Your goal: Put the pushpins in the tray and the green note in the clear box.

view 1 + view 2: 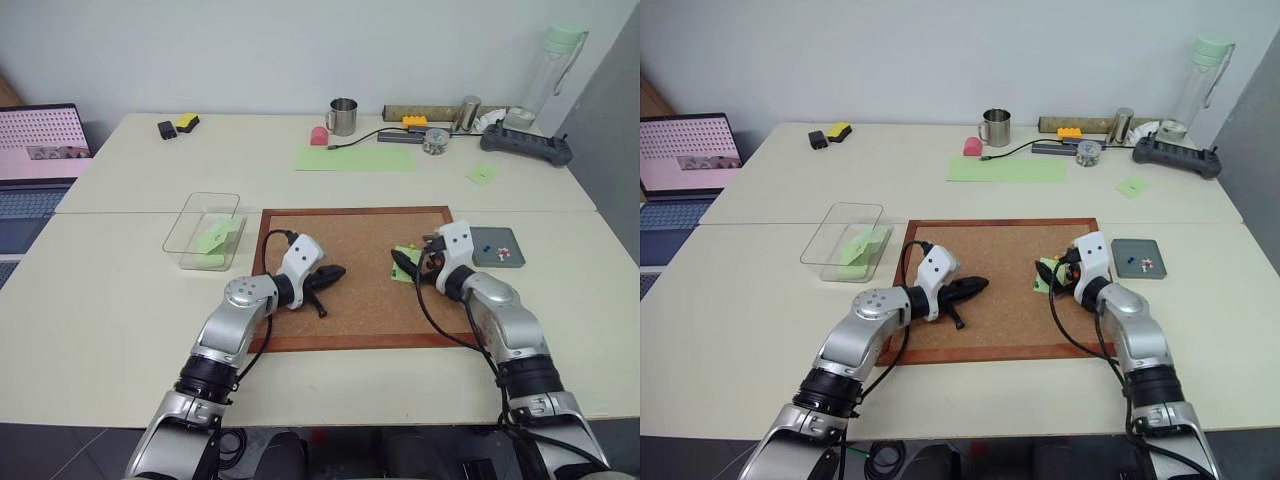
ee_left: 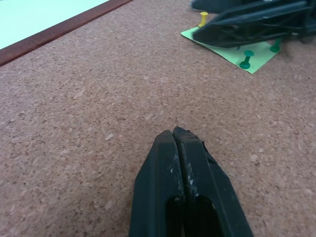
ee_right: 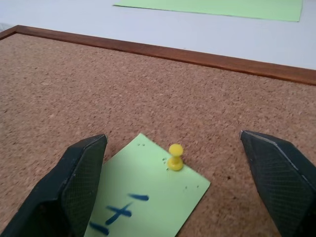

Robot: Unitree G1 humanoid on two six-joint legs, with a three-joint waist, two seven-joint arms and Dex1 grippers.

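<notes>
Our right hand (image 3: 173, 187) hangs spread wide over the small light green square note (image 3: 143, 195) with blue handwriting, a tiny yellow plastic-headed pushpin (image 3: 175, 157) standing in its corner between the fingers. We see green pushpins (image 2: 246, 59) in that note too. It lies on the brown cork board with a reddish wooden frame (image 1: 345, 250). Our left hand (image 1: 330, 275) is clenched on nothing above the cork. Beside the board's right edge sits the small flat dark grey square tray (image 1: 498, 246); left of it, the shallow transparent rectangular box (image 1: 203, 229) on the pale worktop (image 1: 110, 290).
</notes>
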